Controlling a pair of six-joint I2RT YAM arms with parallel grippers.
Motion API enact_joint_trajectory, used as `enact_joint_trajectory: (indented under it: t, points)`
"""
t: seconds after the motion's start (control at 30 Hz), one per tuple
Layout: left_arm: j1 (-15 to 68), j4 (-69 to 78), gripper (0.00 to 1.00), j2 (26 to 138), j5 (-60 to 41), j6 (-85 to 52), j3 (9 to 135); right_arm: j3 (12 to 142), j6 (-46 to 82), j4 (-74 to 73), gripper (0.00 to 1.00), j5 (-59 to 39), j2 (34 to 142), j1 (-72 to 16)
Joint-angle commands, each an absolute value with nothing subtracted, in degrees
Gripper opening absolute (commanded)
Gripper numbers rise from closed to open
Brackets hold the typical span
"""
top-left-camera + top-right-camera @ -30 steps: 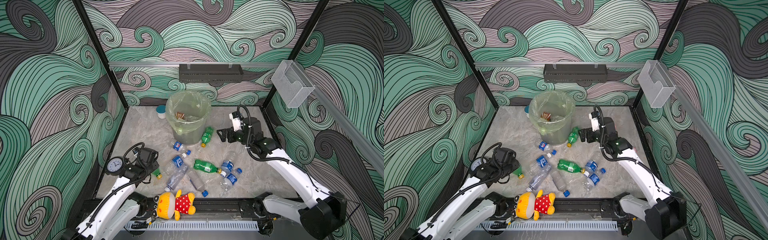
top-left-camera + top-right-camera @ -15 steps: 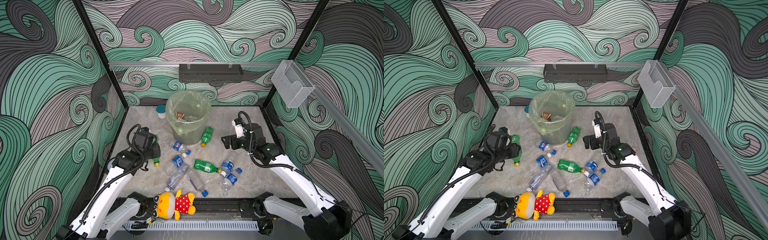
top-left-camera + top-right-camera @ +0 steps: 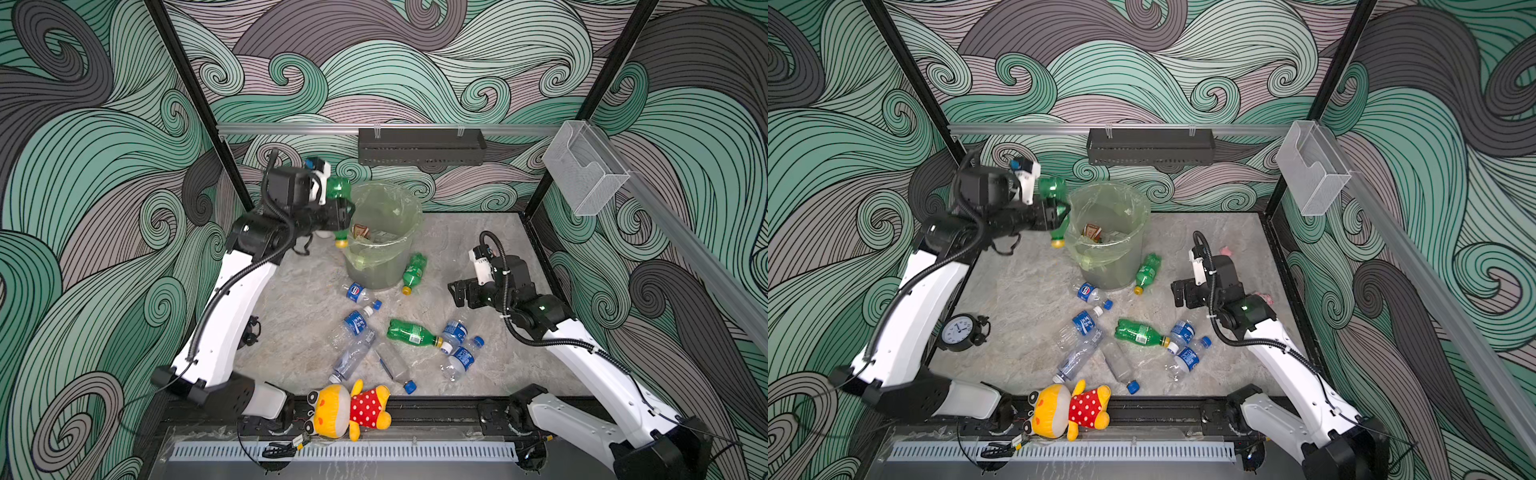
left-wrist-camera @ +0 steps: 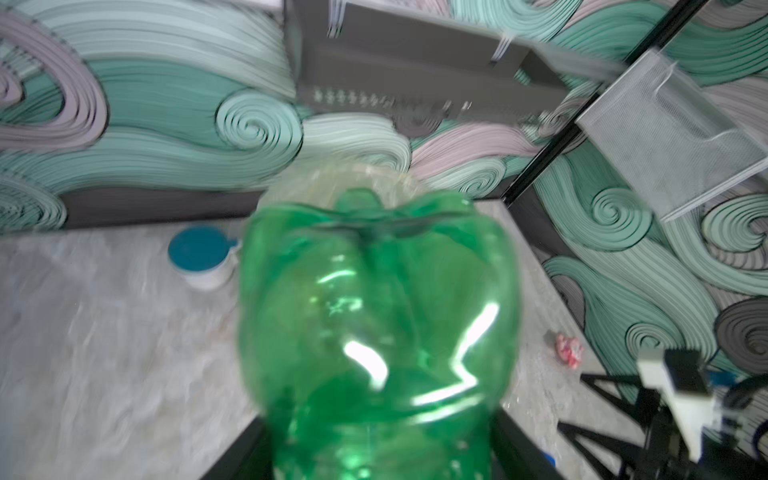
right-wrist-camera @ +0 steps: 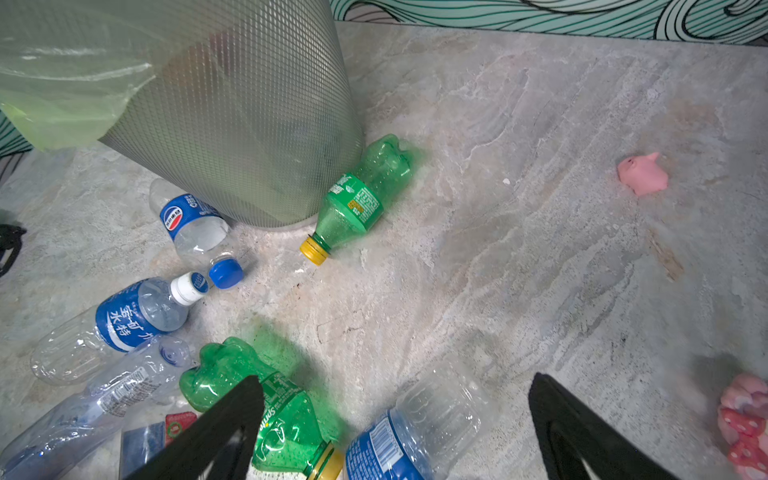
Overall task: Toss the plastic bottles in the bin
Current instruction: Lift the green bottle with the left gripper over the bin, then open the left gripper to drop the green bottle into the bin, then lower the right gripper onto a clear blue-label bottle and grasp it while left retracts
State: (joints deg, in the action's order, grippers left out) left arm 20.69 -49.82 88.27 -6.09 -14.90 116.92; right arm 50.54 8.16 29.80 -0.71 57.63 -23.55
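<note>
Green bottle (image 3: 337,188) at left pincer (image 3: 343,214), grip unclear; right pincer (image 5: 395,380) spread, empty, near Sprite bottle (image 5: 291,428); Pepsi-logo bottle (image 5: 191,220) beside bin (image 5: 249,124).

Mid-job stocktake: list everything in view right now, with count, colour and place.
bin: one, grey, yellow-green liner; back centre.
green bottles: three, yellow caps; one mid-table, one against the bin's base, one cap-down at its rim.
clear bottles: six, mostly blue labels, blue or white caps; scattered before the bin.
jar: one, white, teal lid; left of bin.
plush toy: one, yellow, red dotted dress; front rail.
alarm clock: one, black; table's left edge.
pig toy: one, pink; right of bin.
soft item: one, pink-red; by right arm.
tray: one, black; back wall.
clear box: one; right wall.
left gripper: black, around the cap-down bottle, grip unclear.
right gripper: black, open, empty, right of the bottles.
</note>
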Motion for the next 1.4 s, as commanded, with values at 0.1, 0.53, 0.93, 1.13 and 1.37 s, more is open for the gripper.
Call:
enact_joint_trajectory:
  t: [0.1, 0.53, 0.93, 1.13, 1.37]
  points:
    - [20.6, -49.3, 0.99, 97.7, -8.1, -16.6, 128.4, 51.8, 11.9, 37.7, 1.0, 1.3, 53.8, -23.5]
    - [19.5, -41.3, 0.99, 61.4, 2.2, -13.9, 78.6, 53.6, 17.2, 51.5, 1.0, 0.4, 57.9, -23.6]
    - [19.4, -41.2, 0.99, 45.6, 8.2, -15.7, 59.6, 43.7, 27.3, 46.8, 0.92, -6.1, 58.8, -24.2]
    - [19.4, -40.5, 0.99, 43.2, 7.6, -16.2, 56.8, 41.3, 27.6, 39.1, 0.89, -6.6, 62.2, -23.9]
    - [19.4, -40.6, 0.99, 41.8, 8.8, -16.3, 55.1, 41.1, 26.7, 32.9, 0.86, -6.8, 69.2, -23.6]
